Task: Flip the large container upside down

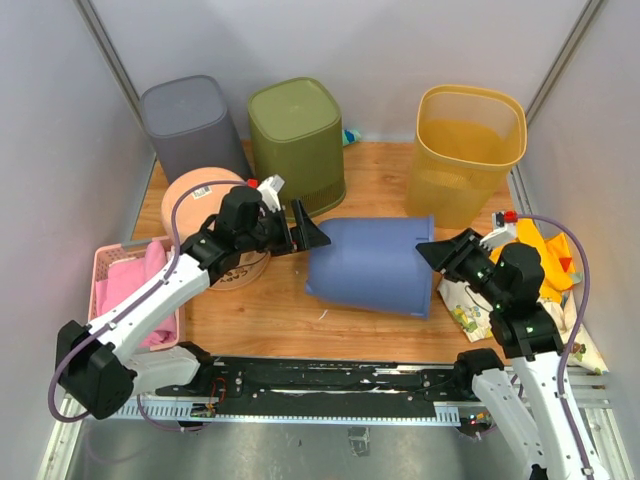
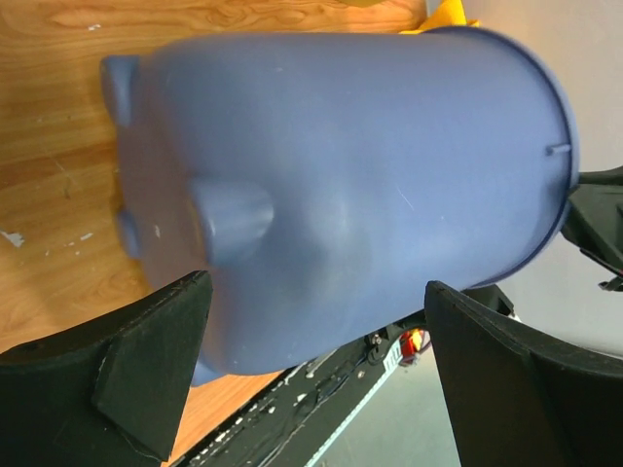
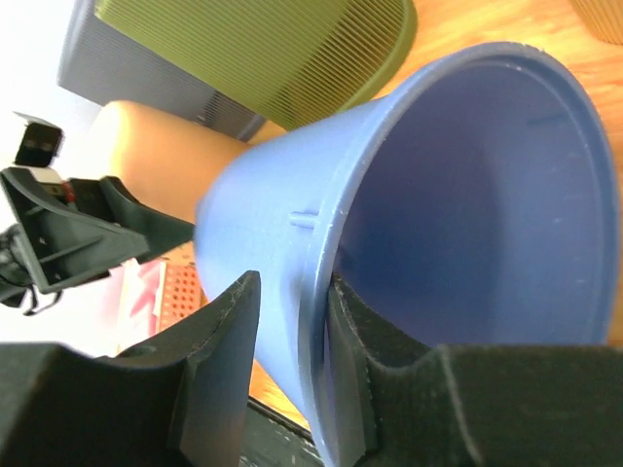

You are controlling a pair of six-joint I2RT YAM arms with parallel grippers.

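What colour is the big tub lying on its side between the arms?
Blue tub, clearest from the top camera.

No writing, brand, number or sign is legible in any view. The round peach-coloured tub (image 1: 205,195) has faint dark marks low on its side, and the printed cloth (image 1: 465,312) has a small coloured pattern. Both are too small to read.

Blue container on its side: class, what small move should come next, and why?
Probably nudge the left pincer forward to raise the base, tipping the blue container onto its mouth. It lies on its side, mouth toward the right pincer, which straddles the rim loosely, a gap beside its outer finger; the left pincer stands open at the base end.
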